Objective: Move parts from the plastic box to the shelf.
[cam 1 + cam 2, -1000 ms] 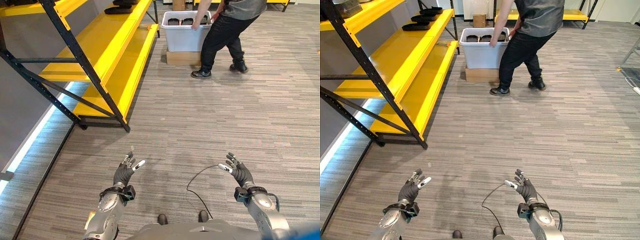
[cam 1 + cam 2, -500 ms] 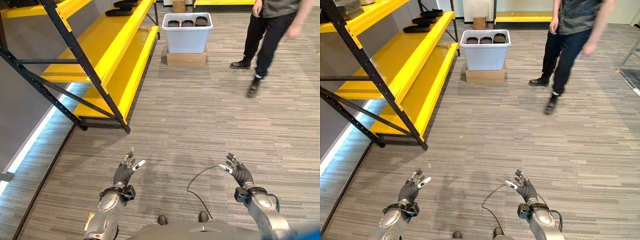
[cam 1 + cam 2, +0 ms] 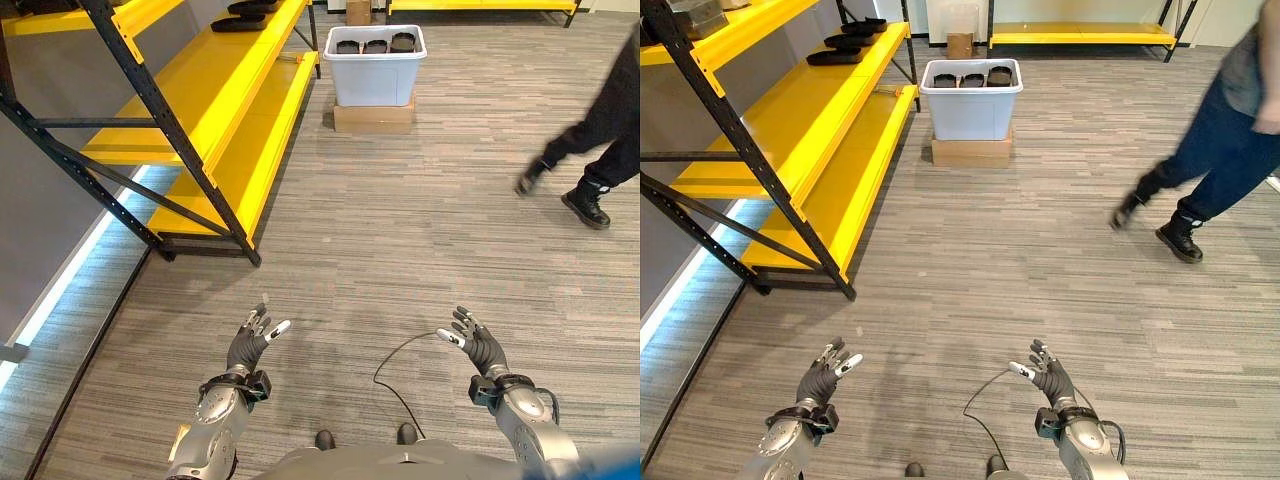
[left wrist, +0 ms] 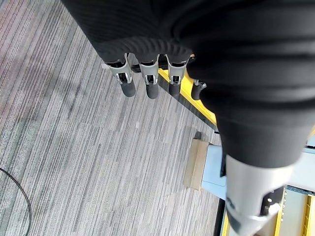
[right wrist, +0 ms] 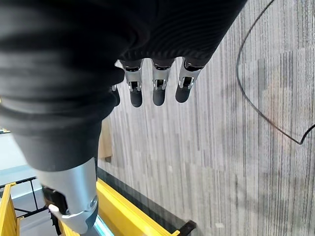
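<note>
A pale plastic box [image 3: 375, 78] stands on a flat cardboard base far ahead on the floor, with three dark parts [image 3: 375, 45] inside it. The yellow shelf [image 3: 205, 95] with black posts runs along my left; a few dark parts [image 3: 243, 20] lie on its far end. My left hand [image 3: 247, 345] is held low in front of me, open and empty, fingers [image 4: 149, 78] straight. My right hand [image 3: 478, 345] is level with it on the right, also open and empty, fingers [image 5: 156, 83] straight. Both hands are far from the box.
A person [image 3: 1220, 160] in dark trousers and boots strides across the floor at the right edge. A second yellow shelf [image 3: 1080, 35] runs along the far wall. A small cardboard box [image 3: 959, 44] stands behind the plastic box. Striped grey floor lies between me and the box.
The person has left the plastic box and walked away to the right. My hands and the box have not moved.
</note>
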### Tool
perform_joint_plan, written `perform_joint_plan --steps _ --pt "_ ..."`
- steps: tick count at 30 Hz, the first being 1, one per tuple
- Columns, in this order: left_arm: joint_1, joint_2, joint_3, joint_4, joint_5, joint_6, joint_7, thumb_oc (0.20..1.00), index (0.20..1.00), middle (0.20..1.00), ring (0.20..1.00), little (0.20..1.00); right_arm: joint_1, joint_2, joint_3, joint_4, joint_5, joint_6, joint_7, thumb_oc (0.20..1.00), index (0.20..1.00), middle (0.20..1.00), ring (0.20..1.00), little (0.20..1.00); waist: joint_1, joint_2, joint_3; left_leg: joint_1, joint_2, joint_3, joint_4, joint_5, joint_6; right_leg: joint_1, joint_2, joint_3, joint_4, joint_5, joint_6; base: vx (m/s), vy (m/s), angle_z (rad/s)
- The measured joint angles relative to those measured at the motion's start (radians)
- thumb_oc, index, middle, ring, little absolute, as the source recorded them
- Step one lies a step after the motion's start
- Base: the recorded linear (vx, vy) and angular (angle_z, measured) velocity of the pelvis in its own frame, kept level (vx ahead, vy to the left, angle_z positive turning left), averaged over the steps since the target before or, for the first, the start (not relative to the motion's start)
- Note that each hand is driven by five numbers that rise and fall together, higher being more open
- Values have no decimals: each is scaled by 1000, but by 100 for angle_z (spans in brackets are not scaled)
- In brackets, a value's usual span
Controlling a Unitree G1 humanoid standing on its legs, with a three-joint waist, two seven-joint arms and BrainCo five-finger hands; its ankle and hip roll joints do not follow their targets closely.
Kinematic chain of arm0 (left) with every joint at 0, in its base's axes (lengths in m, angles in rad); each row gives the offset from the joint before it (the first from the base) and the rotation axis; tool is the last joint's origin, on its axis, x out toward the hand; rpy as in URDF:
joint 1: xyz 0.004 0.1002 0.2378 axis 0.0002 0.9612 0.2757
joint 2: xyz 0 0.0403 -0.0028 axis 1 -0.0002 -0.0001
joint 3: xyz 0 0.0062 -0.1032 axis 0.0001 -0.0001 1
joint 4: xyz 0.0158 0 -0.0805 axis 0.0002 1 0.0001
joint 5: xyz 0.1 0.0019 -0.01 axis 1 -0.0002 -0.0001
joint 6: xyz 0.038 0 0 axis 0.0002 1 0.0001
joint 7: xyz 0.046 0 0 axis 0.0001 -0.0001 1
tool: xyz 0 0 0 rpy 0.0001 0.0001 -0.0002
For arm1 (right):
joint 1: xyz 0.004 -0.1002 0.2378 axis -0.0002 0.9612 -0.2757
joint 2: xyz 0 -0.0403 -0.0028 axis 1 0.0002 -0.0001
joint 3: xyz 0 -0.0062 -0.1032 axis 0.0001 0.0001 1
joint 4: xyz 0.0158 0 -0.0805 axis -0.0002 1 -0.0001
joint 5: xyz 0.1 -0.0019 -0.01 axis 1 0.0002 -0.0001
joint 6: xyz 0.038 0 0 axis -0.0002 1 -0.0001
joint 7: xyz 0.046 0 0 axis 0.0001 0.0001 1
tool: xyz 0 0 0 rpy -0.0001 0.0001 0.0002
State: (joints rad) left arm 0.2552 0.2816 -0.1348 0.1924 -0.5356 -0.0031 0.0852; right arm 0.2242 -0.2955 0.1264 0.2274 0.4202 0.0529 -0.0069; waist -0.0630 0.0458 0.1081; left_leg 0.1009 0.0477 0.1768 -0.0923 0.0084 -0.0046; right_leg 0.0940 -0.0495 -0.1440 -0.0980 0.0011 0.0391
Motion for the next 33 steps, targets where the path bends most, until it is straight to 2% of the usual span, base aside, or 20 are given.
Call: perform_joint_plan --steps 17,21,23,25,26,27,28,29,30,31,32,33 --pt "-1 1 4 0 -2 0 0 1000 1000 1000 1000 1000 -2 -1 0 0 0 0 2 1000 1000 1000 1000 1000 6 -4 -2 -22 -3 -9 0 0 1 -20 -2 -5 0 0 0 10 32 1" --pt "-19 5 9 4 -2 0 1 1000 1000 1000 1000 1000 -20 -6 -2 2 0 1 2 1000 1000 1000 1000 1000 17 -6 -5 -55 -22 -20 9 -5 12 -62 -18 -3 37 -2 6 -18 218 0" --pt "-49 7 7 30 -2 0 1 1000 1000 1000 1000 1000 -35 -22 -1 6 1 1 5 1000 1000 1000 1000 1000 18 5 5 -72 -38 -24 23 -9 33 -107 -43 -4 115 -29 21 -20 349 7" --pt "-79 9 6 38 -2 -1 1 1000 1000 1000 1000 1000 -38 -33 -17 6 1 1 6 1000 1000 1000 1000 1000 10 15 22 -83 -85 -28 39 -21 78 -183 -98 0 269 -66 55 -5 325 23" --pt "-91 8 -2 49 -2 0 1 1000 1000 1000 1000 1000 -38 -34 -29 4 1 2 5 1000 1000 1000 1000 1000 -10 32 52 -77 -87 -40 47 -20 86 -252 -139 -4 459 -99 58 -10 259 37" --pt "-93 13 4 47 -2 -3 1 1000 1000 1000 1000 1000 -17 -31 -15 8 1 13 8 1000 1000 1000 1000 1000 -4 24 51 -73 -103 -40 57 -26 97 -286 -189 12 543 -113 66 52 354 32" --pt "-82 21 12 46 -2 -3 1 1000 1000 1000 1000 1000 -10 -20 0 8 1 16 10 1000 1000 1000 1000 1000 -3 7 43 -82 -122 -34 68 -45 101 -305 -210 35 553 -89 72 97 387 -24" --pt "-67 33 23 45 0 -3 3 1000 1000 1000 1000 1000 -24 14 -14 -16 8 11 8 1000 1000 1000 1000 1000 3 -27 80 -76 -154 -47 84 -60 148 -394 -247 74 712 5 105 202 144 -36" --pt "-70 35 6 54 2 10 1 1000 1000 1000 1000 1000 -37 23 -15 -21 24 5 9 1000 1000 1000 1000 1000 -12 -22 124 -43 -161 -53 73 -56 169 -468 -240 58 839 -23 106 208 39 -23" --pt "-71 28 -13 56 5 16 -3 1000 1000 1000 1000 1000 -30 18 6 -8 32 9 10 1000 1000 1000 1000 1000 -32 -6 130 -55 -137 -64 81 -69 170 -491 -114 53 683 -83 105 352 -22 7" --pt "-82 34 -9 58 7 16 -5 1000 1000 1000 1000 1000 -31 21 15 -9 41 8 14 1000 1000 1000 1000 1000 -32 -4 131 -59 -133 -66 78 -73 163 -495 -38 54 508 -86 109 314 -55 31" --pt "-99 38 -6 61 9 16 -13 1000 1000 1000 1000 1000 -20 20 14 -9 46 8 14 1000 1000 1000 1000 1000 -43 -30 127 -65 -144 -72 80 -81 151 -497 10 31 287 -69 105 341 -70 59"
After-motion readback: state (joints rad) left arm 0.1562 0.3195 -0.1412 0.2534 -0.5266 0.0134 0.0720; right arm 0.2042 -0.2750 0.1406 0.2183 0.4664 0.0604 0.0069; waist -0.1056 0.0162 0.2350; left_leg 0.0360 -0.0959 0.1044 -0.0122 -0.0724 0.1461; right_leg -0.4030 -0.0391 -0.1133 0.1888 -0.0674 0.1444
